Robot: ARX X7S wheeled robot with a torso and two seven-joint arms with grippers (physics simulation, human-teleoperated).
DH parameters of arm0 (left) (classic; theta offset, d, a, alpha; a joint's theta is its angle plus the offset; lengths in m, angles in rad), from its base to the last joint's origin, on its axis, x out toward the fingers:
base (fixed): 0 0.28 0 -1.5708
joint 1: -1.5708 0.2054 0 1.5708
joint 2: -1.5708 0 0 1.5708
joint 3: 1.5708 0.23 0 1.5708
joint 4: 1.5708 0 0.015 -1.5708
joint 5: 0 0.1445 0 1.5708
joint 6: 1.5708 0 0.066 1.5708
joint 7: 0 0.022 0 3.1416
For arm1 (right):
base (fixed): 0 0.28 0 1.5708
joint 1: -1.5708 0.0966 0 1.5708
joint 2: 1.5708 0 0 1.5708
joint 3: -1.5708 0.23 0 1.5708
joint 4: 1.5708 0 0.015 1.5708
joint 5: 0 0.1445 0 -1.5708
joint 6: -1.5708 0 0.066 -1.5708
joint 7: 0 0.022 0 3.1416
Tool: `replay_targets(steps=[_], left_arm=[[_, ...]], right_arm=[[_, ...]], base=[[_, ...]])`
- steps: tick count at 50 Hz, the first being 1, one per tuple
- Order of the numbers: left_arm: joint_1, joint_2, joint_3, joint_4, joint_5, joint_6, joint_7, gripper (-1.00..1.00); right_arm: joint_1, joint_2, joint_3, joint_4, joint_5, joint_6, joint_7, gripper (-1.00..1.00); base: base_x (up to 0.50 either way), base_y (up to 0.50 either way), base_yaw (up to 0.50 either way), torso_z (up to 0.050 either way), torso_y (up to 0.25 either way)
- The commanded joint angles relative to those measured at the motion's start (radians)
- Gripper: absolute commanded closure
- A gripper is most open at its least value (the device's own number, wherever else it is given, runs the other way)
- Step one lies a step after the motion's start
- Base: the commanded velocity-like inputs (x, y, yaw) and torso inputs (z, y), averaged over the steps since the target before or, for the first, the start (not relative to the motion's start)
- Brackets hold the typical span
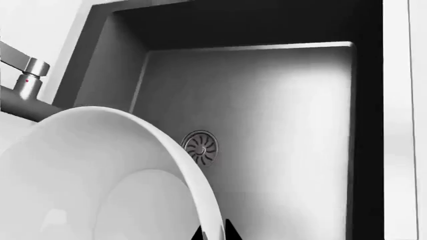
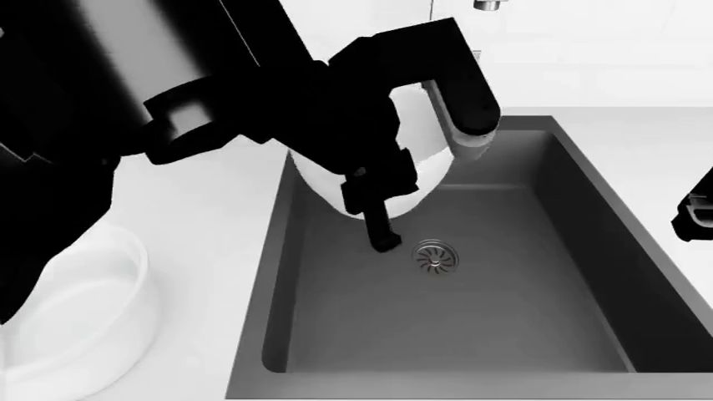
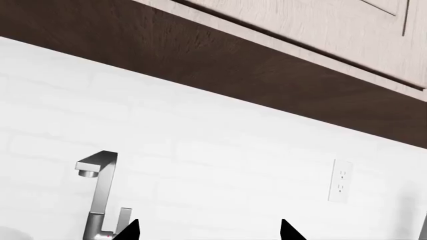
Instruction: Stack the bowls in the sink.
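Over the sink: we see the left gripper (image 2: 379, 219) holding one white bowl (image 2: 373, 171) tilted above the back left part of the sink (image 2: 579, 276).
Left jaws: closed on the rim of that bowl; in the left wrist view two dark tips (image 1: 230, 231) pinch the rim edge, with the bowl's hollow (image 1: 100, 175) filling the near side.
Held bowl and drain: the bowl hangs clear of the sink floor, just behind and left of the drain (image 2: 436, 255).
Second bowl: the other bowl (image 2: 83, 322) sits on the counter (image 2: 212, 242) left of the sink, well apart from the held one.
Right jaws: the right gripper (image 3: 207, 232) shows two dark tips spread wide with nothing between them, facing the wall behind the sink, where the faucet (image 3: 100, 192) stands.
Hidden: the left arm covers most of the held bowl in the head view; the counter bowl is cut off at the frame edge; only an edge of the right gripper (image 2: 696, 213) shows right of the sink.
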Motion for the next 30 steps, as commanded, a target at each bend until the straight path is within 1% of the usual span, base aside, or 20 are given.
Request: replay_targets(steps=[1,9,12,16,30], left_arm=[[0.029,0.026,0.014,0.039,-0.004,0.034,0.004,1.00],[0.063,0.063,0.067,-0.035,0.037,0.108,0.036,1.00],[0.069,0.084,0.087,-0.079,0.057,0.137,0.050,1.00],[0.077,0.103,0.100,-0.107,0.066,0.159,0.060,1.00],[0.122,0.154,0.155,-0.206,0.103,0.244,0.103,1.00]], right_arm=[[-0.016,-0.001,0.016,-0.001,-0.002,0.003,-0.003,-1.00],[-0.041,-0.007,0.033,-0.002,-0.009,0.011,-0.006,-1.00],[-0.074,-0.012,0.061,-0.006,-0.013,0.017,-0.009,-1.00],[-0.102,-0.012,0.095,-0.008,-0.009,0.023,-0.013,-1.00],[-0.133,-0.017,0.137,-0.006,-0.006,0.039,-0.021,-1.00]], base=[[0.00,0.00,0.00,0.000,0.000],[0.00,0.00,0.00,0.000,0.000],[0.00,0.00,0.00,0.000,0.000],[0.00,0.00,0.00,0.000,0.000],[0.00,0.00,0.00,0.000,0.001]])
